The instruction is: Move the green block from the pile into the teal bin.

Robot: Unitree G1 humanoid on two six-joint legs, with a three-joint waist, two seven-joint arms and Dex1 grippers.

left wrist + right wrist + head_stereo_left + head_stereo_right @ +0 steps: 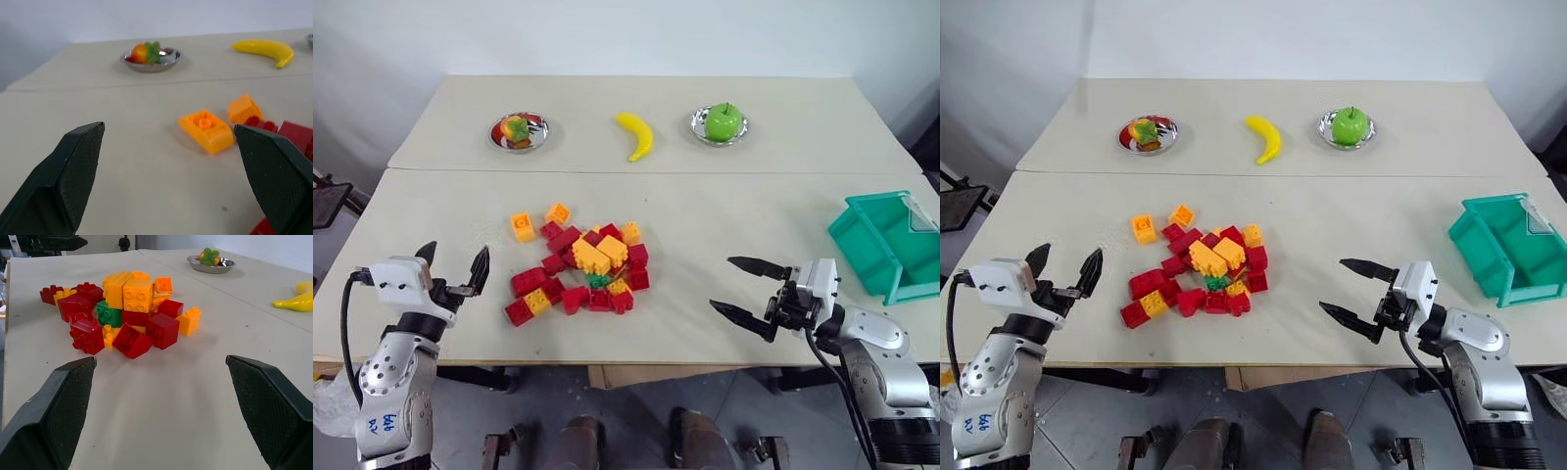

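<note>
One banana [636, 135], two dishes [519, 132].

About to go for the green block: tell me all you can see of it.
The green block is a small studded plastic brick, mostly buried in the pile on its near side. Red bricks press against it below and beside it, and yellow ones sit on top. Only one face and a few studs show. Neither gripper touches it.

Green block [1217, 283] sits low in the pile [1197, 270], both pincers wide open beside it, teal bin [1511, 250] far right
</note>
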